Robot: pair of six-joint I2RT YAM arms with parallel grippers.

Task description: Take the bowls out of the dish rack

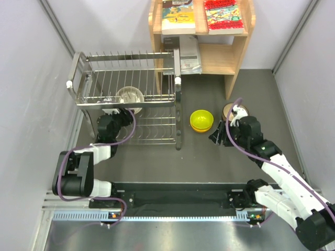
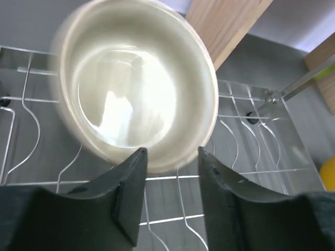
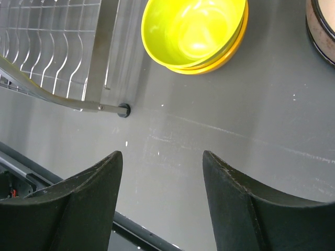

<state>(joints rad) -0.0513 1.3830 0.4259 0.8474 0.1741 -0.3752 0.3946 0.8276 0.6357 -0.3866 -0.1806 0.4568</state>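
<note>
Overhead view of a grey table (image 1: 157, 162), with two arms reaching in from the near edge. At the far left, the dish rack (image 1: 157, 83), two tiers of shiny steel wire. Just right of it, at the far centre, a wooden bookshelf (image 1: 235, 57) with books on top.

Still to unload: the cream-white bowl (image 2: 141, 89), in the rack's lower tier, under the top tier's near rail. Close against that bowl from the near side, the left gripper (image 2: 170, 154). In the wrist view, bowl tipped with its pale inside toward the camera and slightly blurred. Jaws partly apart, with the bowl's near rim just beyond the fingertips (image 2: 137, 157) and rack wire showing through the gap. No clamp on the bowl to be made out; impossible to tell whether there is contact.

Already out on the table, just right of the rack: the yellow-green bowl (image 3: 191, 29) nested inside the orange bowl (image 3: 235, 44). Further right, the pinkish-brown bowl (image 3: 322, 26), half hidden by the right arm from above. Hovering over bare table on the near side of these bowls, the right gripper (image 3: 162, 157), jaws wide, holding nothing.

No sign of the teal-blue bowl in any view.

By the look of it, well past halfway: three bowls out, one in the rack, one unaccounted for. No other bowl visible in the rack, though part of the lower tier hidden by the left arm.
</note>
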